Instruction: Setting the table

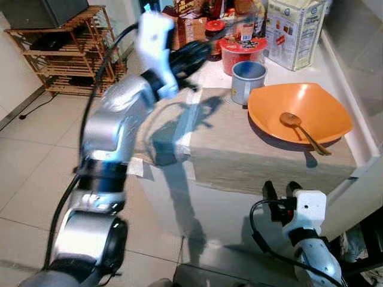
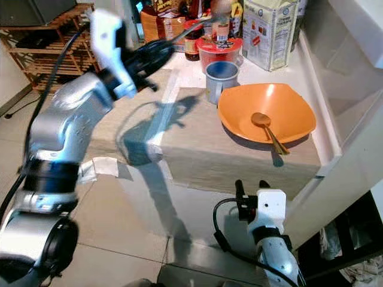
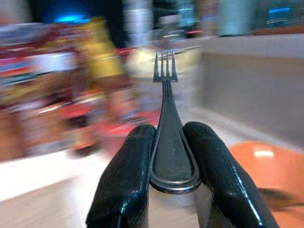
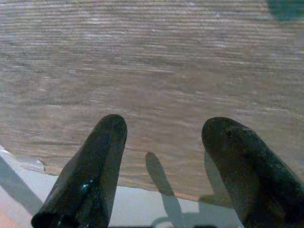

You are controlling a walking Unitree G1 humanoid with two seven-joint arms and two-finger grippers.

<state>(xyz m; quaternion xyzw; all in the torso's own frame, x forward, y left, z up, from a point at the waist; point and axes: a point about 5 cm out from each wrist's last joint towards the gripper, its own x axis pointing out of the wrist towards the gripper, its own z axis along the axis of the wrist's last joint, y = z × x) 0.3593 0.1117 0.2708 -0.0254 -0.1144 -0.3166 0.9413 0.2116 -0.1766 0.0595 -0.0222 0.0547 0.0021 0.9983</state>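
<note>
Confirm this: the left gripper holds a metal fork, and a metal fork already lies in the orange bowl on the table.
Not quite. The left gripper does hold a metal fork, jaws shut on its handle, but a brown metal spoon, not a fork, lies in the orange bowl. The left eye view shows it.

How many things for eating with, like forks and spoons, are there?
2. A fork is held in the left end effector above the table; a spoon lies in the orange plate. More may hide among the clutter behind.
</note>
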